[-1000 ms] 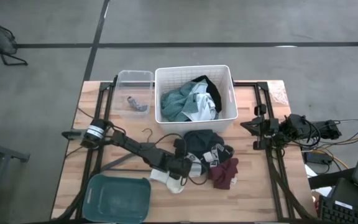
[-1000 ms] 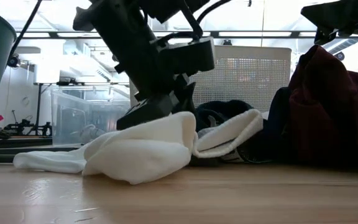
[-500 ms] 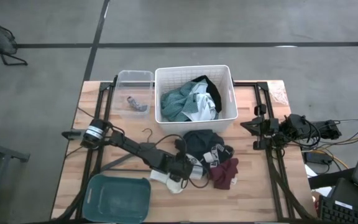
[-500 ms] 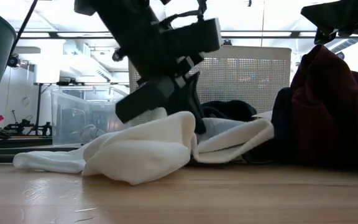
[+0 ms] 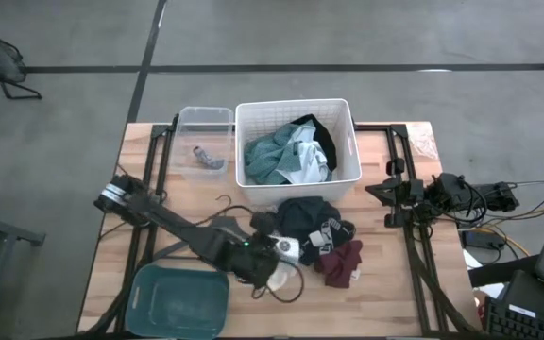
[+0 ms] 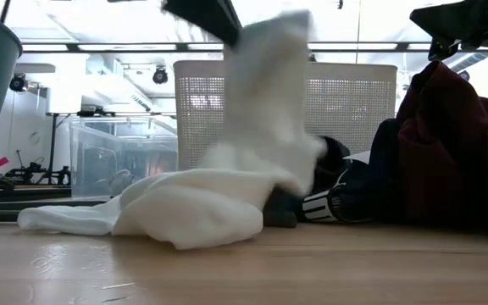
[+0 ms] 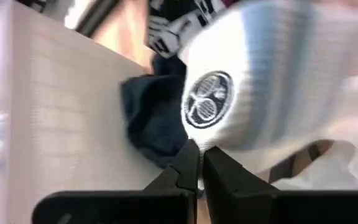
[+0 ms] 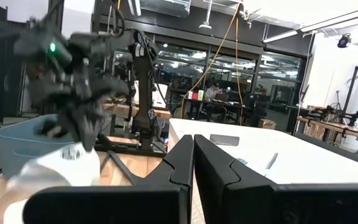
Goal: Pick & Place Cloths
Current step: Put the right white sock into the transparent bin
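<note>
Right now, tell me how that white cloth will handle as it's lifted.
Probably floppy: the white cloth drapes from the left tool, its lower end hanging above the table. Likely light, and it may drag the black cloth.

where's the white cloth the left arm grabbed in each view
High view: white cloth near the table's front edge, at the left gripper.
Low view: centre, lifted off the wood.
Left wrist view: fills the upper right, with a round logo.
Right wrist view: lower left.
Shared landmark: white basket, behind the cloth in the low view.
</note>
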`<state>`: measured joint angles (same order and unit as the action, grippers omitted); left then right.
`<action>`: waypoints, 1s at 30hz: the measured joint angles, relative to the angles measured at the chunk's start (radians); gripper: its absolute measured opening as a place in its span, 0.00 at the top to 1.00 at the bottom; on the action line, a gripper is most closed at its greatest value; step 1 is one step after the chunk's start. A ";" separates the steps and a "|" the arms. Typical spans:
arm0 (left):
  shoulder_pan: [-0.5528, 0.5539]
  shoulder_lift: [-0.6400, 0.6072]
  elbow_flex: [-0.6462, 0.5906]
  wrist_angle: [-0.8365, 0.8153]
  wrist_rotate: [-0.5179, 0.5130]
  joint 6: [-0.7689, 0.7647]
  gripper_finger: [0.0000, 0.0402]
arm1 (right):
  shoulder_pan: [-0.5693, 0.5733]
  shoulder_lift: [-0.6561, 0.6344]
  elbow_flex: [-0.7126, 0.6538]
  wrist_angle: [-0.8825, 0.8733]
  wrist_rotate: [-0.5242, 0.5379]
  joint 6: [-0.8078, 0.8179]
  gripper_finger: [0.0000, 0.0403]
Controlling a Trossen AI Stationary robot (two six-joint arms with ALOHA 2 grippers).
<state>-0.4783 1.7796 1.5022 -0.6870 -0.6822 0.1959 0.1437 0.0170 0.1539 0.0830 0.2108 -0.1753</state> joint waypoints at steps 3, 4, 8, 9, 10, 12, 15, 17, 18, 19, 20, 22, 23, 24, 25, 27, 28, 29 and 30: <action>-0.030 -0.072 0.002 -0.044 -0.028 -0.031 0.98 | 0.000 -0.001 0.000 0.001 0.000 0.000 0.98; -0.040 -0.097 0.001 -0.057 -0.034 -0.036 0.98 | 0.000 -0.001 0.000 0.000 0.000 0.000 0.98; -0.067 -0.196 0.000 -0.118 -0.062 -0.071 0.97 | 0.000 -0.001 0.000 0.000 0.000 0.000 0.98; -0.072 -0.220 0.000 -0.129 -0.076 -0.075 0.97 | 0.000 -0.002 0.000 0.000 0.000 0.000 0.98; -0.077 -0.246 -0.001 -0.140 -0.090 -0.076 0.97 | 0.000 -0.002 0.000 0.000 0.000 0.000 0.98; -0.083 -0.295 -0.001 -0.161 -0.112 -0.078 0.97 | 0.000 -0.002 0.000 0.000 0.000 0.000 0.98; -0.083 -0.372 0.000 -0.207 -0.126 -0.082 0.97 | 0.000 -0.002 0.000 0.000 0.000 0.000 0.98; -0.083 -0.420 0.002 -0.239 -0.160 -0.108 0.97 | 0.000 -0.002 0.000 0.000 0.000 0.000 0.98; -0.083 -0.444 0.003 -0.252 -0.176 -0.120 0.97 | 0.000 -0.002 0.000 0.000 0.000 0.000 0.98; -0.082 -0.468 0.003 -0.267 -0.183 -0.128 0.97 | 0.000 -0.002 0.000 0.000 0.000 0.000 0.98; -0.082 -0.493 0.003 -0.281 -0.186 -0.138 0.97 | 0.000 -0.002 0.000 0.000 0.000 0.000 0.98; -0.082 -0.539 0.003 -0.289 -0.187 -0.162 0.97 | 0.000 -0.002 0.000 0.000 0.000 0.000 0.98; -0.082 -0.560 0.003 -0.291 -0.187 -0.172 0.97 | 0.000 -0.002 0.000 0.000 0.000 0.000 0.98; -0.082 -0.581 0.003 -0.291 -0.187 -0.178 0.97 | 0.000 -0.002 0.000 0.000 0.000 0.000 0.98; -0.082 -0.599 0.003 -0.291 -0.187 -0.180 0.97 | 0.000 -0.002 0.000 0.000 0.000 0.000 0.98; -0.082 -0.634 0.003 -0.291 -0.202 -0.180 0.97 | 0.000 -0.002 0.000 0.000 0.000 0.000 0.98; -0.082 -0.651 0.004 -0.294 -0.228 -0.178 0.97 | 0.000 -0.002 0.000 0.000 0.000 0.000 0.98; -0.082 -0.666 0.005 -0.301 -0.262 -0.171 0.97 | 0.000 -0.002 0.000 0.000 0.000 0.000 0.98; -0.082 -0.679 0.006 -0.316 -0.296 -0.170 0.97 | 0.000 -0.002 0.000 0.000 0.000 0.000 0.98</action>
<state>-0.5602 1.1004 1.5078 -1.0032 -0.9784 0.0264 0.1436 0.0154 0.1539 0.0832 0.2108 -0.1753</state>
